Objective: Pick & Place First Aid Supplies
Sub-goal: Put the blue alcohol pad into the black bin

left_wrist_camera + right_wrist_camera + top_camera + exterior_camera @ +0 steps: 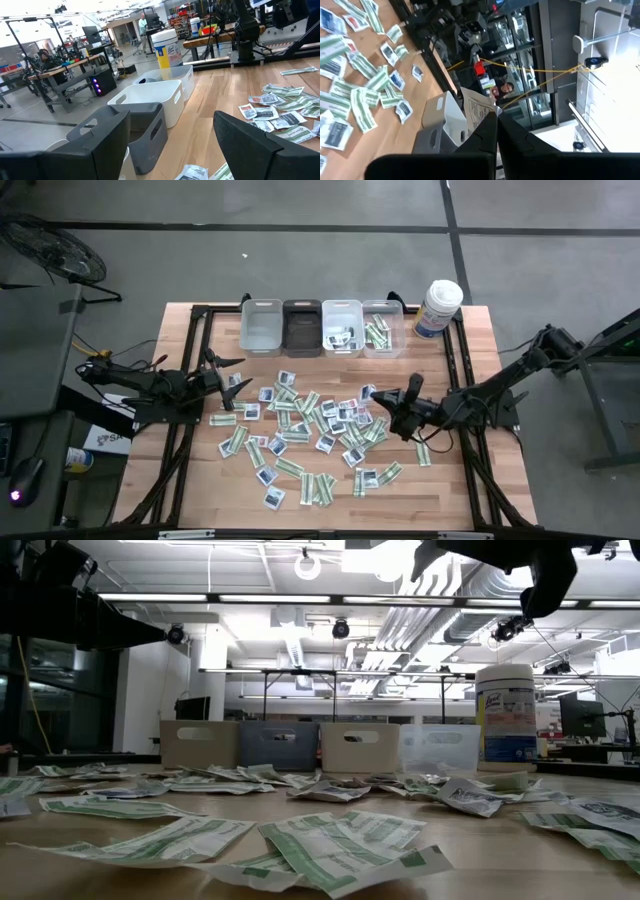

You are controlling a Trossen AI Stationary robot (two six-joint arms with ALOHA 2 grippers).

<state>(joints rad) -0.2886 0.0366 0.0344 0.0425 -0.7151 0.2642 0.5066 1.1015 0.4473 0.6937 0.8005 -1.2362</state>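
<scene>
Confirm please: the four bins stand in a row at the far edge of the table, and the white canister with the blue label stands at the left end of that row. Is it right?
Not quite. The canister stands at the right end of the row, beside the clear bin, not at the left end. The high view shows it. The four bins do stand in a row at the far edge of the table.

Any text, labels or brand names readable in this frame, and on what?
Canister: the blue-and-yellow label carries a script brand word, too blurred to read with certainty.
Packet held in the right end effector: printed lines, too small to read.
Packets on the table: green and dark-blue print, unreadable.
Bins: no text.
</scene>
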